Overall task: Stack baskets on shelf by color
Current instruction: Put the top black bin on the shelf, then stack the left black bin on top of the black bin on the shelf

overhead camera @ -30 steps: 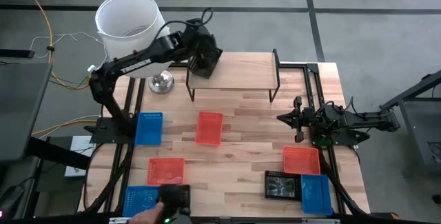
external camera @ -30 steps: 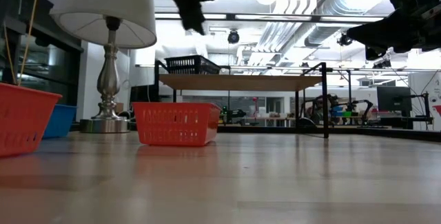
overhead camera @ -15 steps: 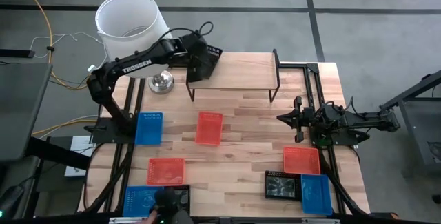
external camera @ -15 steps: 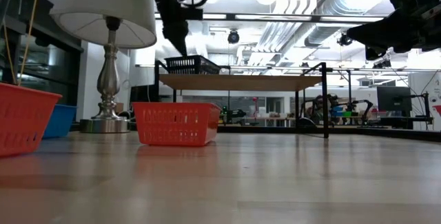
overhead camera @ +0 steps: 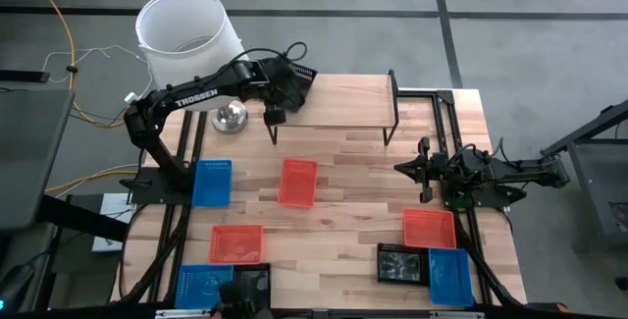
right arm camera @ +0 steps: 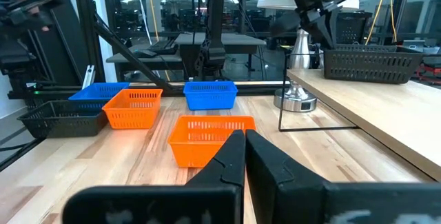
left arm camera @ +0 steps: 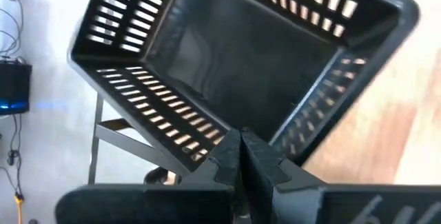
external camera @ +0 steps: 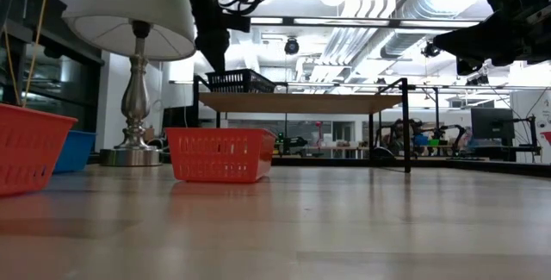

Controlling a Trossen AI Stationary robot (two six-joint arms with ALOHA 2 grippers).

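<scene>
Shelf [overhead camera: 339, 101] carried a black basket [overhead camera: 297, 79] at its left end, mouth up, long axis skewed to the shelf edge. Left gripper [overhead camera: 274, 115] hovered beside it, fingers together; right gripper [overhead camera: 424, 170], fingers also together, waited well apart.

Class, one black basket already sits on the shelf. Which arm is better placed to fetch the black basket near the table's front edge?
Right: its gripper waits nearer that black basket; the left gripper is by the shelf.

A workshop room around a light wooden table [overhead camera: 334, 162]

Grey floor [overhead camera: 392, 34] with dark seams surrounds the table; a white-shaded lamp [external camera: 129, 13] on a silver base stands at its far left corner. Overhead run silver ducts [external camera: 370, 34] and bright ceiling lights, with desks and monitors [external camera: 492, 125] beyond.
</scene>
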